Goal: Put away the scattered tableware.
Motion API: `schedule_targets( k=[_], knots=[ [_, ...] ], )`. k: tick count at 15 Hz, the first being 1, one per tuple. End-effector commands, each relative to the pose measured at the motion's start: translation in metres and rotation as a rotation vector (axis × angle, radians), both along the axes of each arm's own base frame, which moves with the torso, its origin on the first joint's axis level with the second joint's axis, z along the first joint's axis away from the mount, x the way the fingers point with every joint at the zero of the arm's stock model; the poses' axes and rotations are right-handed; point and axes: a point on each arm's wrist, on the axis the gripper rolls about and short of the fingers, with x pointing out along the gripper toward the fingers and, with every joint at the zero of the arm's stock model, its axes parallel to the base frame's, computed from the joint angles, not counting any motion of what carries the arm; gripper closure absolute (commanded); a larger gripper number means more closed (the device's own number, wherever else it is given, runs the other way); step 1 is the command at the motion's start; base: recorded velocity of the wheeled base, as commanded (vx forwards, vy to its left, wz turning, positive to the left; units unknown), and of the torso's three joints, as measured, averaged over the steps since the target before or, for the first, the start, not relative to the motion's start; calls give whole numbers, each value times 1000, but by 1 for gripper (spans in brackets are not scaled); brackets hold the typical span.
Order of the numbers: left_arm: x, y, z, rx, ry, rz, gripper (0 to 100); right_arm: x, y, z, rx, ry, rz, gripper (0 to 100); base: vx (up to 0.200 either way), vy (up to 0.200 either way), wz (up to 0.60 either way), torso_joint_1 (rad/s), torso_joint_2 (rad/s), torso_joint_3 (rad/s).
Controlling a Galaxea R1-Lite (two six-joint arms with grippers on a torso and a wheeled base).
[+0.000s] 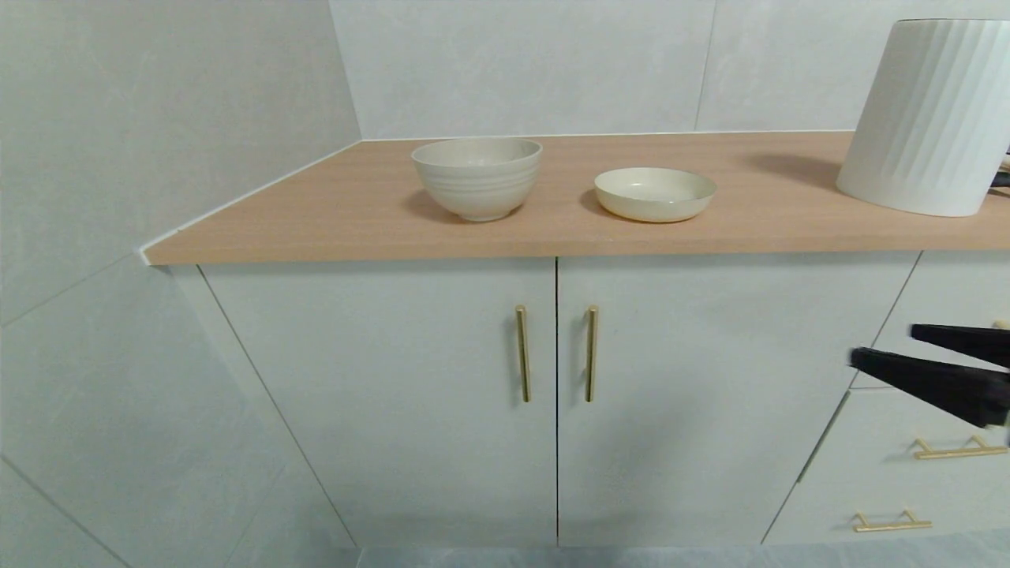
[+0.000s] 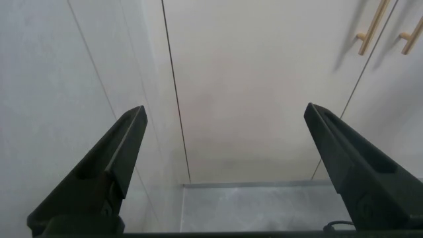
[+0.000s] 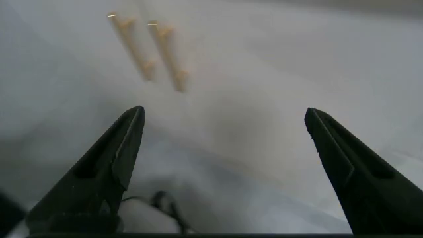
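The big pale cupboard (image 1: pixel 379 394) has a wood top (image 1: pixel 316 221); a tall white ribbed tub (image 1: pixel 931 118) stands at the right end of it; the deep bowl (image 1: pixel 476 177) and the flat little dish (image 1: pixel 654 193) sit side by side on it, not touching; the right gripper (image 1: pixel 882 345) hangs lower, by the drawers (image 1: pixel 947 473), well away from both, fingers wide apart, holding nothing; the left gripper (image 2: pixel 224 109) faces the cupboard, fingers wide apart too, holding nothing.
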Motion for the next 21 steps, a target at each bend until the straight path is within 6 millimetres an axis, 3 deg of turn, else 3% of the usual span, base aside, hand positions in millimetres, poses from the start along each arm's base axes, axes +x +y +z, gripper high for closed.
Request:
schedule_targets(
  k=[1,5,11,21],
  knots=[
    [0,0,0,0,0,0,0,80,77,-29,36,157,178,0,0,0,0,0,0,0],
    [0,0,0,0,0,0,0,108,111,-54,33,190,256,0,0,0,0,0,0,0],
    [0,0,0,0,0,0,0,154,148,-94,140,148,222,0,0,0,0,0,0,0],
    [0,0,0,0,0,0,0,165,167,-110,270,141,221,0,0,0,0,0,0,0]
  ],
)
